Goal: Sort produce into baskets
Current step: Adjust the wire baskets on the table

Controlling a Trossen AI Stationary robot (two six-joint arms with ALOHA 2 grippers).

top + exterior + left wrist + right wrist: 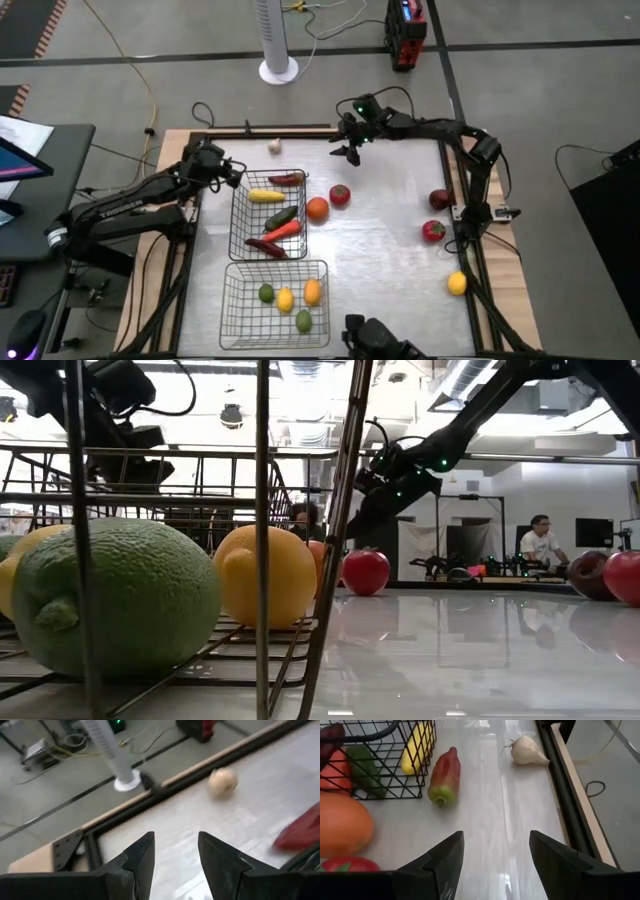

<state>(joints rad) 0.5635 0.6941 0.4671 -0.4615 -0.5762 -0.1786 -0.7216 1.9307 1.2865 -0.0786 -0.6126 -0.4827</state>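
Note:
Two wire baskets sit left of centre. The far basket point(240, 215) holds corn point(265, 196), a cucumber point(281, 216), a carrot point(283, 230) and a dark red piece point(266, 247). The near basket point(232, 300) holds several round green, yellow and orange fruits. A red chilli point(444, 777) lies on the table against the far basket's far side. The white garlic point(274, 146) lies near the far edge. My left gripper point(236, 175) is open and empty by the far basket's far left corner. My right gripper point(350, 152) is open and empty above the far middle of the table.
Loose on the table are an orange point(317, 208) and a red fruit point(340, 194) right of the far basket, and a dark red fruit point(439, 199), a red one point(433, 231) and a yellow one point(457, 283) near the right edge. A raised dark frame point(300, 130) borders the table.

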